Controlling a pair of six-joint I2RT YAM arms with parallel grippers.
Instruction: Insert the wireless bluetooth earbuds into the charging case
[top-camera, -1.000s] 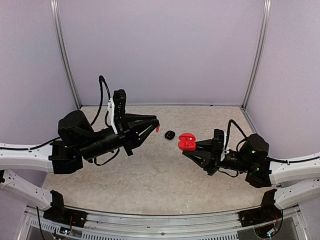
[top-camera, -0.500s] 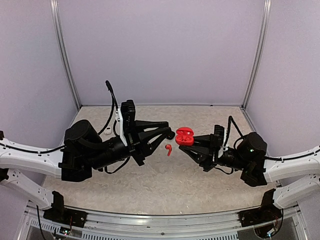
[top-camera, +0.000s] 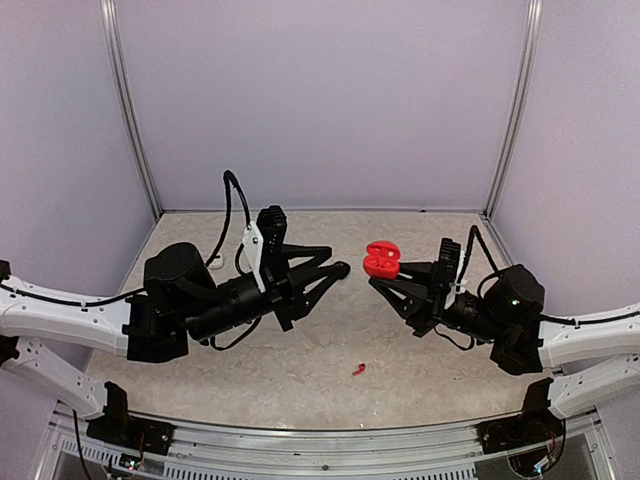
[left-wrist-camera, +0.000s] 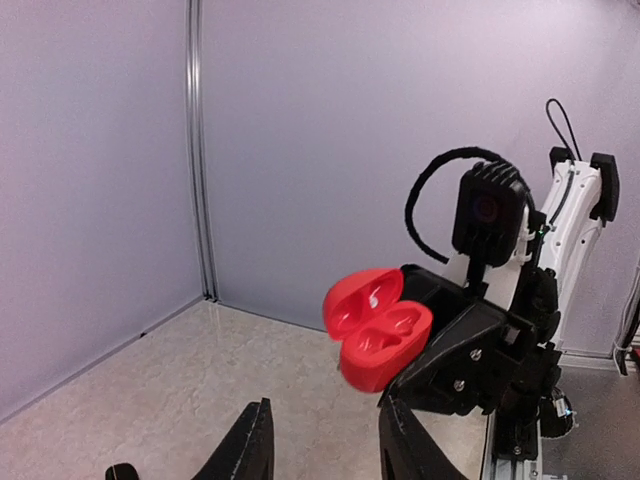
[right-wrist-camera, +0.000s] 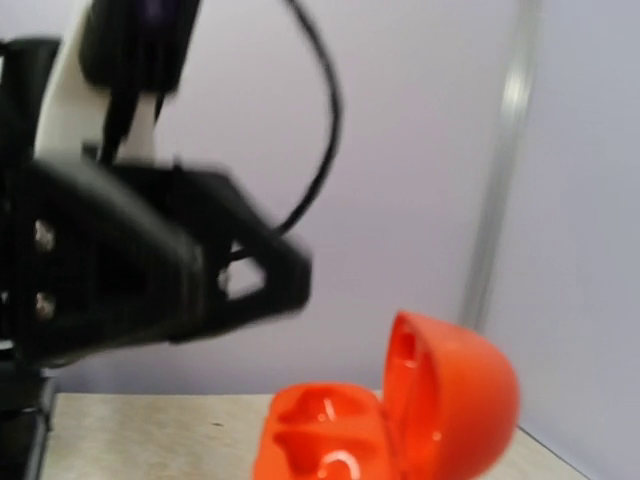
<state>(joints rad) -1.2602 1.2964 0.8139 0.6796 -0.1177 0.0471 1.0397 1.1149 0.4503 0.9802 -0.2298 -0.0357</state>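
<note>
Near edge of the bench (top-camera: 250, 370), right of centre: one red earbud (top-camera: 358, 369) lies loose on the surface, well apart from both arms and outside the case it belongs in.

Mid-bench, my left gripper (top-camera: 337, 262) hangs with its fingers apart and nothing between them. It points across at my right gripper (top-camera: 392, 272), which is clamped on the red charging case (top-camera: 381, 260). The case is held up off the bench with its lid hinged open and its two hollows turned toward the left arm.

As I read it, the step in hand is fetching the earbud, since the case is already presented and waiting. The next move calls for bringing the left gripper back toward the near edge. It then has to come down over a very small, rounded piece, pinch it squarely and carry it up to one hollow.

The count: one earbud in sight, one open case, two grippers. There is also one small dark lump (left-wrist-camera: 120, 471) on the bench below the left wrist, too cropped for me to name. I can see that both hollows are empty.
</note>
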